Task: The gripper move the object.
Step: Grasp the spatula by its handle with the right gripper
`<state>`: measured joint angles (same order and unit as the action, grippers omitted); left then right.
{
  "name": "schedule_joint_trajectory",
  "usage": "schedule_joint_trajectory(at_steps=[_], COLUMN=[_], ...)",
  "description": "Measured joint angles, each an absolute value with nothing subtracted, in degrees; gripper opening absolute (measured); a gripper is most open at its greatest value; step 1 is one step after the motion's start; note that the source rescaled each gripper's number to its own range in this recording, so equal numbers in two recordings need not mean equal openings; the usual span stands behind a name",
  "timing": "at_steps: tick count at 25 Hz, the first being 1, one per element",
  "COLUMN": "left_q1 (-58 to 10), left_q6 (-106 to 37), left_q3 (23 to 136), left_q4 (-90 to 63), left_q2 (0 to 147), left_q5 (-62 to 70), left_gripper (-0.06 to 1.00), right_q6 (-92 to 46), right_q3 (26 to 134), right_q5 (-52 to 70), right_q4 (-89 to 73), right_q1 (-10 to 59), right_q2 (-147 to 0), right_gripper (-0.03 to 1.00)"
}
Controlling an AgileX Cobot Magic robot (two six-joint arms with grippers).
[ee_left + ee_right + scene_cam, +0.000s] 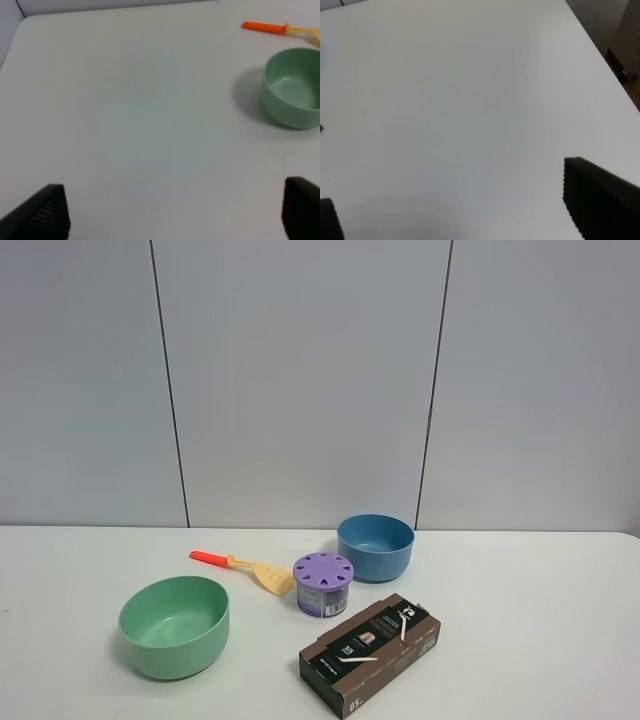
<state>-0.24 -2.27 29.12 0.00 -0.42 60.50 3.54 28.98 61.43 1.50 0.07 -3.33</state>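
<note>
The toy spatula (245, 569) lies flat on the white table, its red-orange handle to the left and its pale yellow perforated blade next to the purple-lidded container. Its handle also shows in the left wrist view (265, 28). Neither arm shows in the exterior high view. My left gripper (175, 212) is open and empty above bare table, well apart from the spatula. My right gripper (455, 210) is open and empty above bare table near the table's right edge.
A green bowl (175, 626) stands at the front left and shows in the left wrist view (294, 89). A blue bowl (375, 547) stands behind the purple-lidded round container (323, 584). A dark brown box (370, 652) lies at the front.
</note>
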Motion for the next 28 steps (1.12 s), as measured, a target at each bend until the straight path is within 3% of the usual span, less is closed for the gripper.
schedule_joint_trajectory(at_steps=[28], left_q1=[-0.2], left_q6=[-2.3], left_q3=[29.1], left_q4=[0.0], left_q2=[-0.4], left_q5=[60.5], left_gripper=[1.00], right_q6=[3.5], right_q3=[29.0], right_q5=[61.4], right_q4=[1.5], right_q1=[0.1], right_q2=[-3.3], right_gripper=[1.00])
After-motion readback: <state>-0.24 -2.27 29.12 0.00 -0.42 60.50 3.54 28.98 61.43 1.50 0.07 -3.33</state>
